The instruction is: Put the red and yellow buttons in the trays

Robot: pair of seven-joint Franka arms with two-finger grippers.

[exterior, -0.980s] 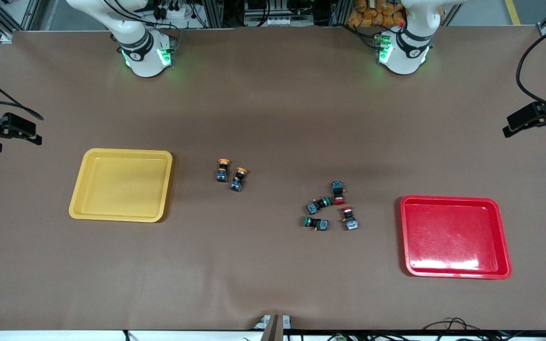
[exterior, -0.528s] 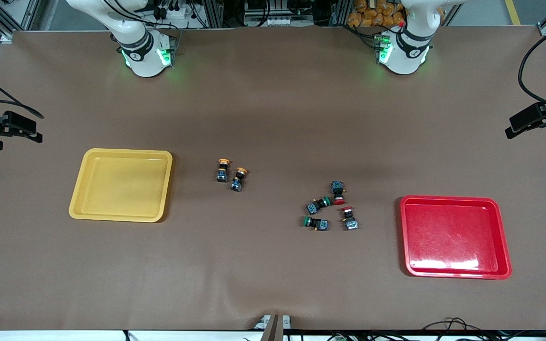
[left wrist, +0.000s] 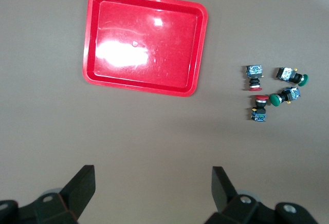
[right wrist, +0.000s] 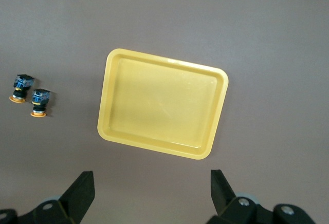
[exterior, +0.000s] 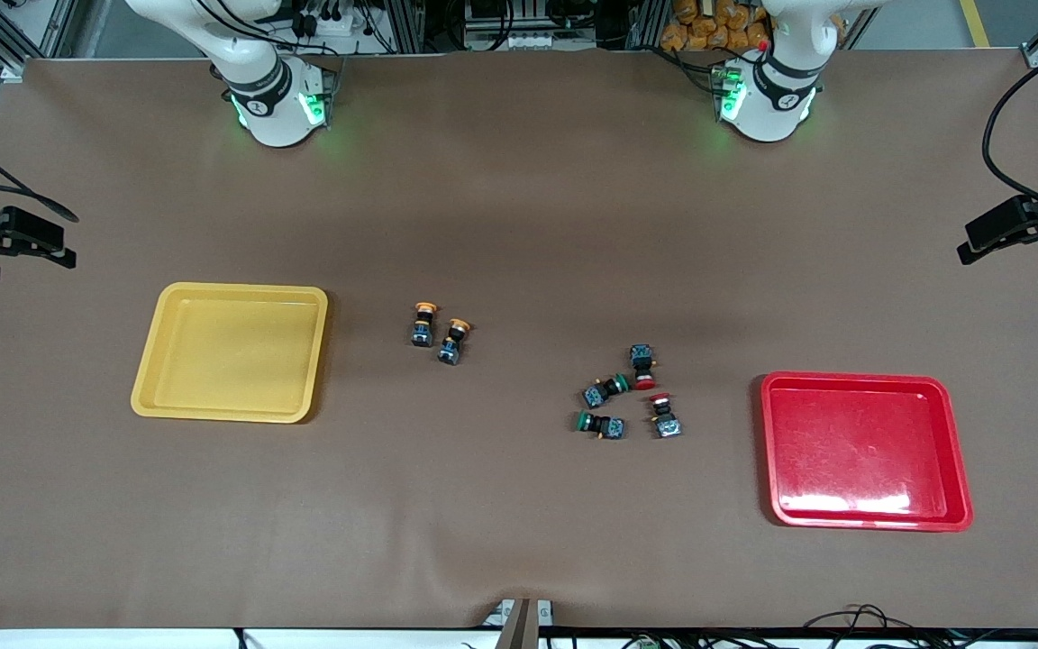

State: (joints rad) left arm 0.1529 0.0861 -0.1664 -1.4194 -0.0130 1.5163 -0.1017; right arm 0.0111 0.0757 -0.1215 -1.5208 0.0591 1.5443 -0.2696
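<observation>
Two yellow-capped buttons (exterior: 423,324) (exterior: 453,342) lie side by side on the table between the trays, closer to the yellow tray (exterior: 229,351). Two red-capped buttons (exterior: 642,365) (exterior: 663,415) lie in a cluster closer to the red tray (exterior: 866,451). Both trays hold nothing. My left gripper (left wrist: 152,175) is open and empty, high over the table beside the red tray (left wrist: 145,41). My right gripper (right wrist: 152,180) is open and empty, high over the table beside the yellow tray (right wrist: 163,103). The right wrist view shows the yellow buttons (right wrist: 21,87).
Two green-capped buttons (exterior: 605,390) (exterior: 598,425) lie in the same cluster, touching or almost touching the red ones. Dark parts of the hands with cables show at the table's two ends (exterior: 1015,225) (exterior: 14,242). A brown mat covers the table.
The dark hand parts at the yellow tray's end of the table have shifted slightly. The buttons and trays have not moved.
</observation>
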